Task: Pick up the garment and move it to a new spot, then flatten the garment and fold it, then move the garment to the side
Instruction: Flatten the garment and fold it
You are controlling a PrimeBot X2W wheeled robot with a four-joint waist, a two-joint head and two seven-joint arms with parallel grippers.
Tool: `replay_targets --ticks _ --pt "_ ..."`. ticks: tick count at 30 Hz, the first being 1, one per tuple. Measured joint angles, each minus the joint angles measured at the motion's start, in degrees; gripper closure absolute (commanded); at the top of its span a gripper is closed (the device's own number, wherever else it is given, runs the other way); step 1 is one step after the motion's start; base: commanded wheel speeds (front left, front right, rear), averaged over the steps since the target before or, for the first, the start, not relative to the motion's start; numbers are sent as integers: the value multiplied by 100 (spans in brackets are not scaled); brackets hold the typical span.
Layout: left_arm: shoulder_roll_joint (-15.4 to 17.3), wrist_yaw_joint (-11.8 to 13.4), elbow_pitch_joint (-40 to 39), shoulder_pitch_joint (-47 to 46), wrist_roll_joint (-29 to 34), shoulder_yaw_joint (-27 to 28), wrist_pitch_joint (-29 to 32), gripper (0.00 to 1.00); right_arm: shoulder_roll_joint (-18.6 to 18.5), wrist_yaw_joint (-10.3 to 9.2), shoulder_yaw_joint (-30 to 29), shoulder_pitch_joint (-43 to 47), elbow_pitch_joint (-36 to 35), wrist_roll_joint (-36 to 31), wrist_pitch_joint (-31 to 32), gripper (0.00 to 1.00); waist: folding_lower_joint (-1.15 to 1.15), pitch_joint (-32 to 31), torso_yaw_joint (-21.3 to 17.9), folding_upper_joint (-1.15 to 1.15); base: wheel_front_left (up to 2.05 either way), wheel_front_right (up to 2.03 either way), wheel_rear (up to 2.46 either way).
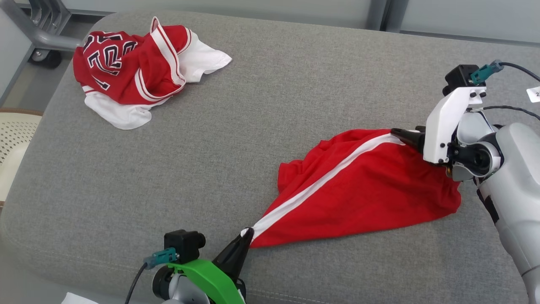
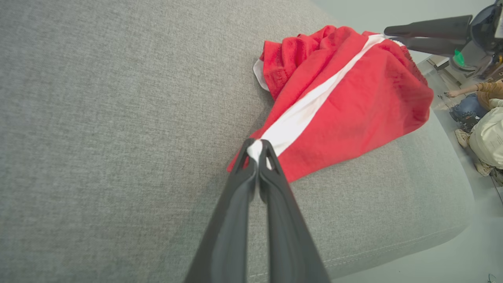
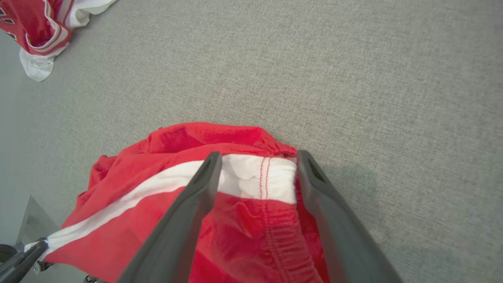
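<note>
A: Quick one. Where's the garment?
B: It's the red shorts (image 1: 358, 185) with a white side stripe (image 1: 320, 181), on the near-right part of the grey cushion (image 1: 253, 135). They're drawn out into a rough triangle, with the narrow end pointing near and left.
A: Left side?
B: The left gripper (image 1: 247, 233) is clamped tight on that near-left tip, right where the stripe ends. The left wrist view has a small knob of white cloth pinched between the fingertips (image 2: 245, 157), and the fingers are pressed together along their length.
A: Right side?
B: The right gripper (image 1: 400, 136) is at the far-right end of the shorts, over the waistband (image 3: 277, 232). Its jaws are spread wide. In the right wrist view the two fingers (image 3: 186, 208) stand on either side of the stripe's end, with cloth between them, not squeezed.
A: So is it holding?
B: No grip that I can see. Can't tell if the tips touch the cloth.
A: Stripe?
B: It runs fairly straight from one gripper to the other. The red cloth bunches and wrinkles on its far-left side and lies smoother on the near-right side.
A: Anything else on the cushion?
B: A red jersey (image 1: 126, 63) with dark lettering and white trim, crumpled over white cloth at the far-left corner, well apart from the shorts.
A: Off the cushion?
B: A cream perforated chair (image 1: 12, 139) at the left edge and a grey metal frame (image 1: 46, 40) at the far left.
</note>
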Motion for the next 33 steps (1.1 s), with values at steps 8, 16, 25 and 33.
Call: replay_targets --ticks 8,16,25,33 --pt "-3 9 -33 1 0 -1 0 100 -218 0 318 -3 -51 385 657 13 0 -17 -30 0 0 0 0" --pt "11 59 -94 7 0 34 -1 100 -320 0 700 -8 -339 794 1015 100 0 -79 -159 0 0 0 0" --pt "67 164 -256 -28 53 333 -213 100 -428 0 534 -181 -954 1039 71 100 0 -65 -333 0 0 0 0" --pt "40 205 -457 -992 137 689 -385 100 -432 0 581 -491 -1404 958 -1193 100 0 -37 -561 0 0 0 0"
